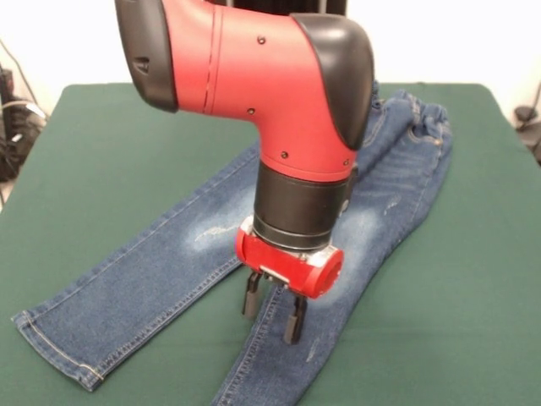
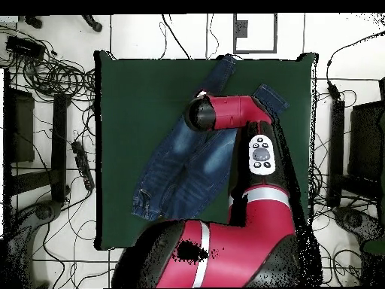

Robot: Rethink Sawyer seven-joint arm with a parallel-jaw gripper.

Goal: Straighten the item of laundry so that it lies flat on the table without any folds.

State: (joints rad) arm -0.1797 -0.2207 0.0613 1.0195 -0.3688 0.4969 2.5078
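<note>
I see the jeans (image 1: pixel 169 262) spread on the green table (image 1: pixel 93 152) in a V shape, front side up w/ the faded whitish thigh patches showing; in the front view the waistband (image 1: pixel 423 127) sits at upper right of frame, one leg runs down to the lower left w/ its hem (image 1: pixel 55 347) near the table's lower-left part, the other leg drops toward bottom centre and runs out of frame; the two legs are apart below the crotch, green felt showing between them. The arm (image 1: pixel 270 76) comes down from top centre and covers the crotch area; the gripper (image 1: pixel 272 306) hangs at centre-bottom of frame, over the inner edge of the leg that runs to the bottom; its two black fingers (image 1: pixel 251 296) stand apart w/ nothing between them, so jaws read as open; can't tell if the tips touch the denim. In the overhead view the jeans (image 2: pixel 180 162) lie diagonally, mid-table, waistband at lower left, leg ends toward top centre and upper right; the arm (image 2: pixel 248 150) covers part of the right-hand leg; cables (image 2: pixel 60 90) litter the floor left of the table.
</note>
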